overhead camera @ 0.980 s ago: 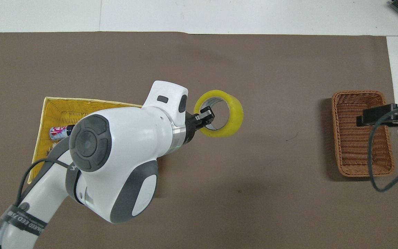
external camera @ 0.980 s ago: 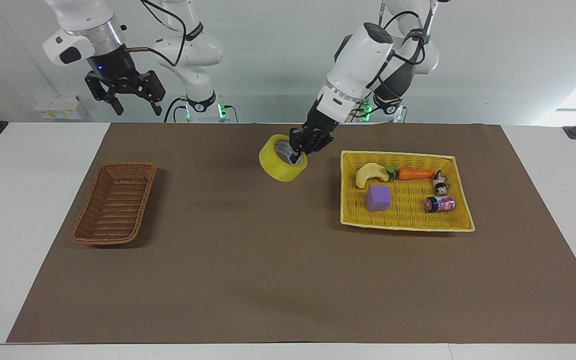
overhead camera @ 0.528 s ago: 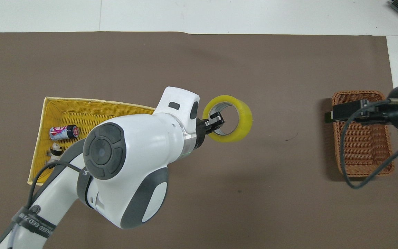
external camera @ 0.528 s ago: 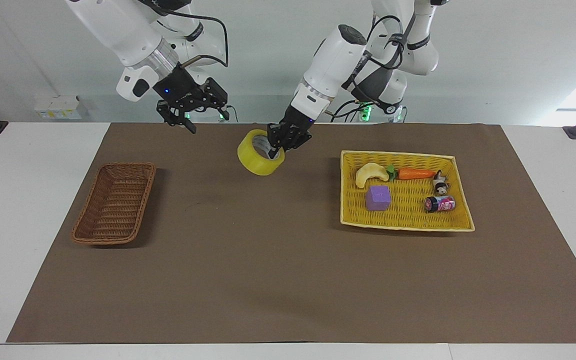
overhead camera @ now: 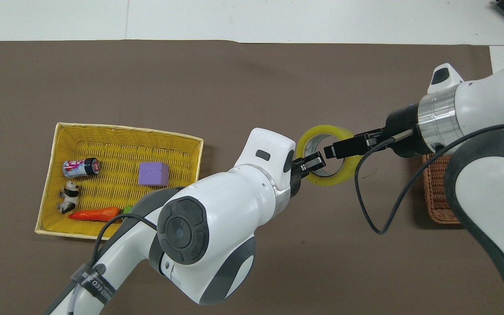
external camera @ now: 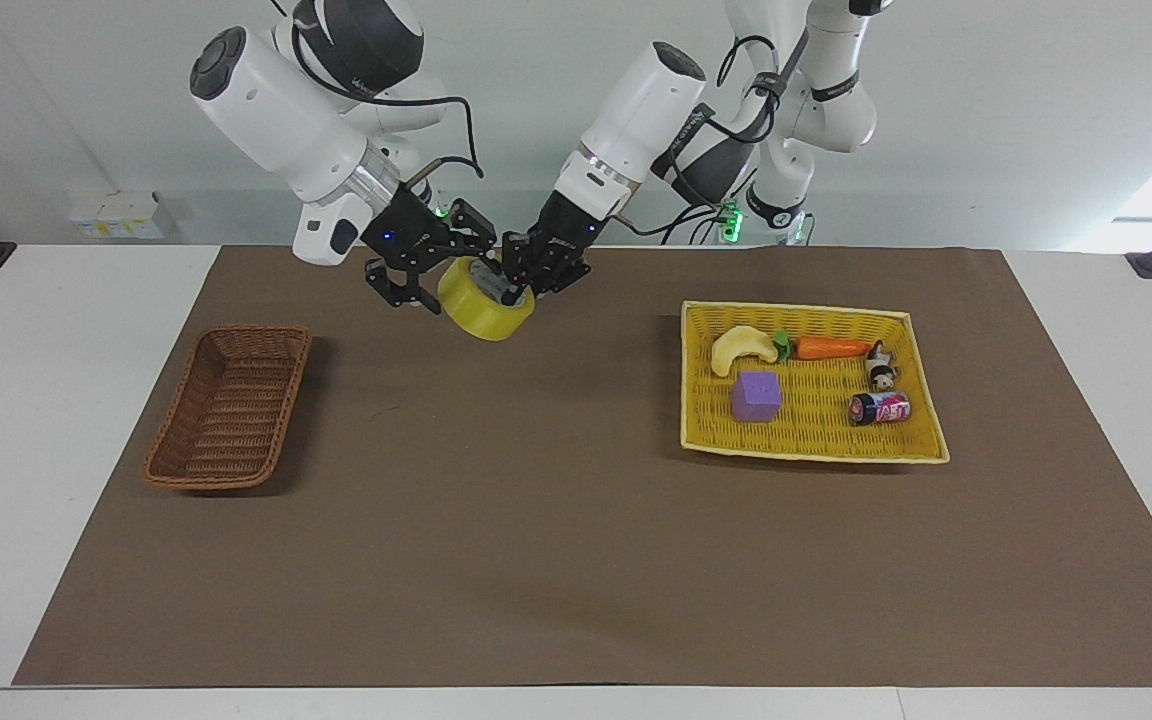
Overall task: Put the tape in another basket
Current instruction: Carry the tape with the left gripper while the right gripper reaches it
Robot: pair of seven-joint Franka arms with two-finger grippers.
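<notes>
The yellow tape (external camera: 481, 312) hangs in the air over the mat, between the two baskets. My left gripper (external camera: 521, 284) is shut on its rim, one finger inside the ring; it also shows in the overhead view (overhead camera: 311, 162) on the tape (overhead camera: 322, 130). My right gripper (external camera: 431, 274) is open at the other side of the ring, and one finger lies over the hole in the overhead view (overhead camera: 344, 148). I cannot tell if it touches the tape. The dark-brown basket (external camera: 231, 405) stands empty toward the right arm's end, mostly hidden under the right arm in the overhead view (overhead camera: 435, 199).
The yellow tray basket (external camera: 796, 310) toward the left arm's end holds a banana toy (external camera: 741, 347), carrot (external camera: 831, 347), purple cube (external camera: 756, 395), can (external camera: 879, 408) and small figure (external camera: 879, 366). A brown mat (external camera: 536, 520) covers the table.
My left gripper has carried the tape up and toward the right arm's end. My right arm has swung in from over the brown basket and brought its open gripper up to the tape.
</notes>
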